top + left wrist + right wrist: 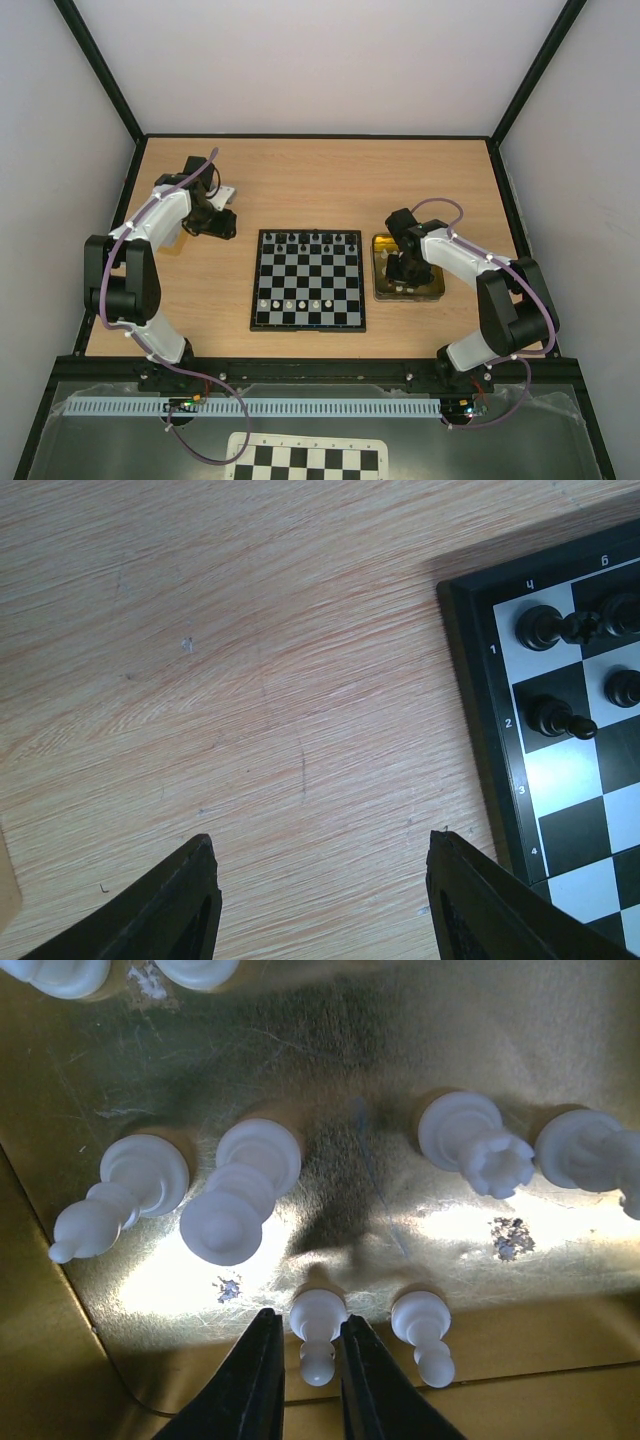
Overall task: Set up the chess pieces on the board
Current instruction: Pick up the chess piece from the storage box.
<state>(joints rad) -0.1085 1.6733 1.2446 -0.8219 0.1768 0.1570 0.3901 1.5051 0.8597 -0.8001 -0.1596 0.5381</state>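
The framed chessboard [307,280] lies mid-table, with black chessmen on its far rows and several white pawns [288,303] on a near row. More white chess pieces stand in the gold tin tray [330,1160]. My right gripper [305,1318] is down in the tray [432,290] with its jaws slightly open around a small white pawn [318,1312] that stands on the tray floor. My left gripper [322,838] is open and empty over bare wood, just left of the board's corner [470,680].
In the tray a second pawn [422,1332] stands right of the one between my right gripper's jaws, with taller white pieces [240,1195] behind. Black pieces [540,628] stand on the board corner near my left gripper. An unframed checker sheet [305,462] lies below the table's near edge.
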